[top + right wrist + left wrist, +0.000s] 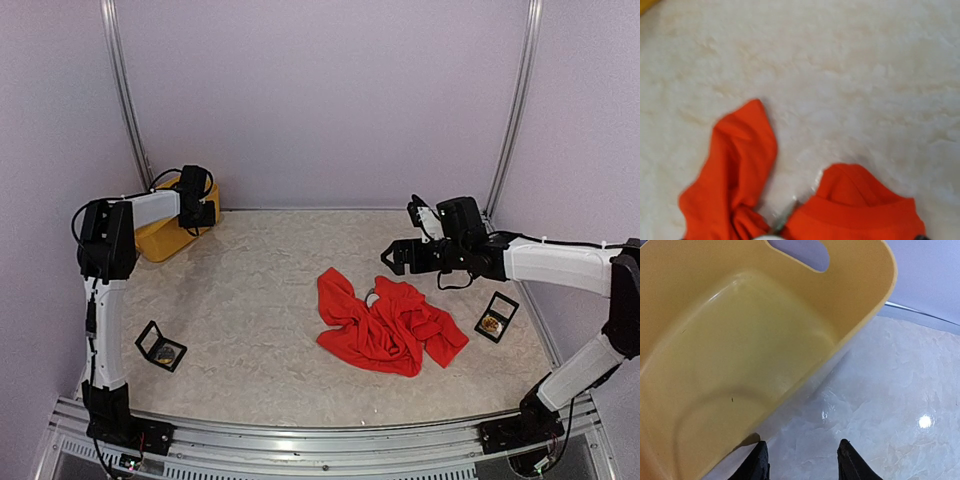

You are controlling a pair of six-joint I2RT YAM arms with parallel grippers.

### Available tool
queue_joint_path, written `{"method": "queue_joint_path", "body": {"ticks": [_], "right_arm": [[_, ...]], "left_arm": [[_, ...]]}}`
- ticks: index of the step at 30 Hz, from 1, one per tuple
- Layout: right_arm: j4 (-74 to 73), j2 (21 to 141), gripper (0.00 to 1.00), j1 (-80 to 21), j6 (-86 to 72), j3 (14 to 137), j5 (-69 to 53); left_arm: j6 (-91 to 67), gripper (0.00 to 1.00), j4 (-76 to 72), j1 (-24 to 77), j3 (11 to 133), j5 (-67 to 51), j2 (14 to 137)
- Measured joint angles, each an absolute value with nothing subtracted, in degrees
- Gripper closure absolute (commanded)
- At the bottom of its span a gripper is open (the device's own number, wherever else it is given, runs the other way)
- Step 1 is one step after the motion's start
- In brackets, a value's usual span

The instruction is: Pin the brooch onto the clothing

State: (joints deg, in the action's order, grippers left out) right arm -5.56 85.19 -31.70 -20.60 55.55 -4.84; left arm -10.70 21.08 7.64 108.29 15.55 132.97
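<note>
Desk: Item list, largest first, please

Operator: Item one, tabletop (260, 300), pale and marbled. Item two, red T-shirt (385, 325), crumpled in a heap right of centre. Its long axis runs roughly left to right in my top view, with the neck opening (855, 212) at the far edge. Item three, yellow basket (160, 240), far-left corner

Desk: And the pincers?

Operator: Item four, right pincer (408, 235), spread wide and pinching nothing. It hovers just beyond the shirt's far edge, so the cloth lies below it and back towards the arm bases. Item five, left pincer (802, 462), part spread with bare tabletop showing between the tips. It sits by the basket's rim, well apart from the shirt. I judge my right arm much the nearer

Desk: Small items?

Operator: Item six, two open black boxes: right box (496, 317) just beside the shirt's right end, left box (161, 346) near my left arm. Item seven, a small gold piece in each. The brooch (490, 324) I'd pick is the one in the right box, since it lies on the right arm's side
</note>
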Motion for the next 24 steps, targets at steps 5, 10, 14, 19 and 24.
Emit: {"method": "queue_joint_path", "body": {"ticks": [5, 10, 14, 19, 24], "right_arm": [[-12.84, 85.62, 0.13, -33.43, -18.22, 59.13, -2.44], [-25.65, 84.84, 0.27, -36.75, -18.13, 63.33, 1.41], [-35.57, 81.30, 0.44, -38.39, -20.69, 63.09, 3.36], [-39.18, 77.78, 0.42, -38.50, -23.46, 60.62, 3.81], [-39.27, 81.19, 0.50, -38.17, -23.51, 59.18, 4.19]], "left_arm": [[-8.29, 0.42, 17.56, 8.47, 104.71, 13.43, 131.41], [-5.04, 0.36, 12.10, 11.97, 91.88, 13.67, 119.94], [-1.76, 0.37, 9.02, 19.97, 82.89, 11.73, 104.62], [4.93, 0.25, 5.54, 39.00, 74.24, 0.86, 92.31], [13.72, 0.17, 6.09, 56.86, 65.08, -5.85, 96.90]]}}
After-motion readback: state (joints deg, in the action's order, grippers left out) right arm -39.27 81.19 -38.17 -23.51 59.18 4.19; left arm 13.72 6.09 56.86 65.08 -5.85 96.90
